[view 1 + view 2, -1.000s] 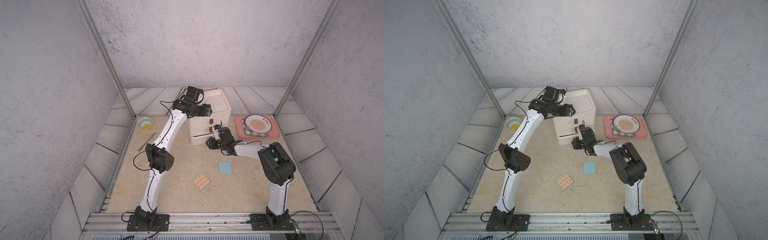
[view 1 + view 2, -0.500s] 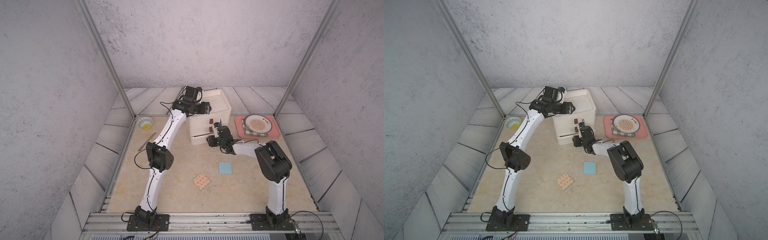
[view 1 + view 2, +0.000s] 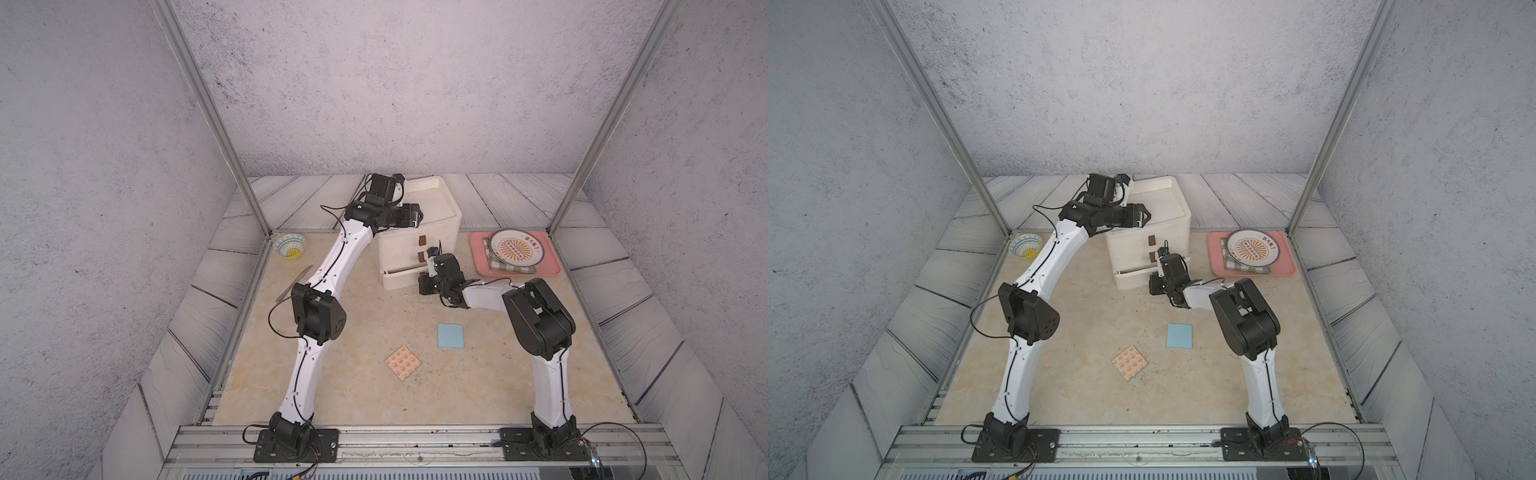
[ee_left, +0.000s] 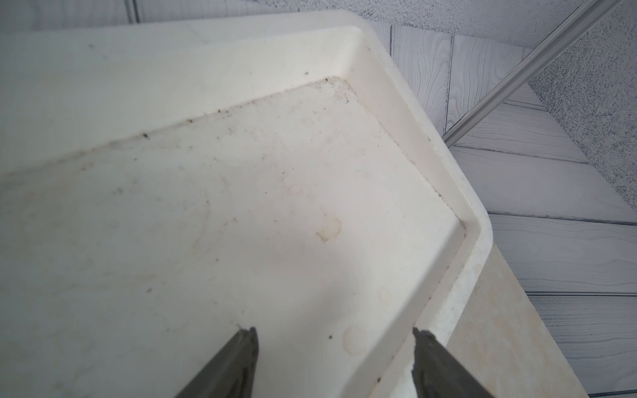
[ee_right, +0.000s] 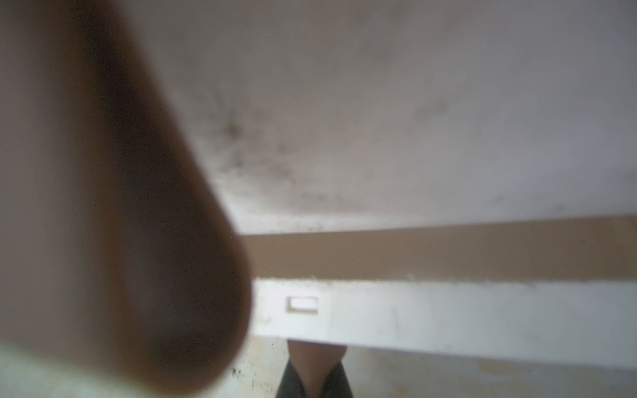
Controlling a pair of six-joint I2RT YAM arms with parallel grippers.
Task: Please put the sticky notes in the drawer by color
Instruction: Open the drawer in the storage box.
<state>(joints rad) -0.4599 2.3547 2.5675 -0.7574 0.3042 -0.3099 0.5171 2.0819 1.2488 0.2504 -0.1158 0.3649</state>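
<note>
The white drawer (image 3: 432,212) chest stands at the back of the table, and a thin gap shows above its lowest drawer. My right gripper (image 5: 315,379) is shut on that drawer's brown tab handle (image 5: 315,358); in both top views it sits low at the chest's front (image 3: 426,276) (image 3: 1156,276). Over the rimmed lid (image 4: 206,206), my left gripper (image 4: 336,334) hangs open and holds nothing. Two sticky notes lie on the table in front: a light blue one (image 3: 450,335) (image 3: 1179,336) and a peach one with orange print (image 3: 403,363) (image 3: 1130,362).
A pink tray (image 3: 478,257) with a green checked cloth and a plate (image 3: 515,248) lies right of the chest. A small patterned bowl (image 3: 290,246) and a flat utensil (image 3: 294,282) lie at the left. Metal frame posts stand at both back corners.
My right gripper's jaws have closed on the lowest drawer's handle. The left arm has hardly moved over the lid. Both sticky notes lie where they were.
</note>
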